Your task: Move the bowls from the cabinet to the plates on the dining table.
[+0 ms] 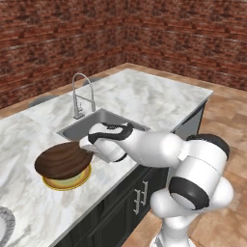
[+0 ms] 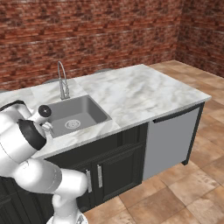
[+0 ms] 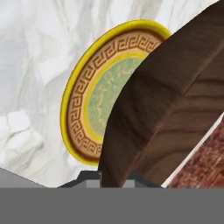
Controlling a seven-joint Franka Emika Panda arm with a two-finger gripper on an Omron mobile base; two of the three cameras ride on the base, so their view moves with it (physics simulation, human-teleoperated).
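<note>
left base view takes in the large white grey-veined marble dining table (image 1: 144,99) on its dark base, with the inset steel sink (image 1: 87,128) and arched silver tap (image 1: 79,94) beside the arm; right base view adds a grey panel (image 2: 170,140) under the far end. a round reddish-brown wooden bowl (image 1: 62,161) with dark grain sits over the yellow-rimmed plate (image 1: 67,183), just left of the sink. hand view reveals the plate's green centre and brown key-pattern band (image 3: 87,109), the bowl's rim clamped between the closed gripper (image 3: 113,175). a pale plate's edge (image 1: 5,226) lies at lower left.
</note>
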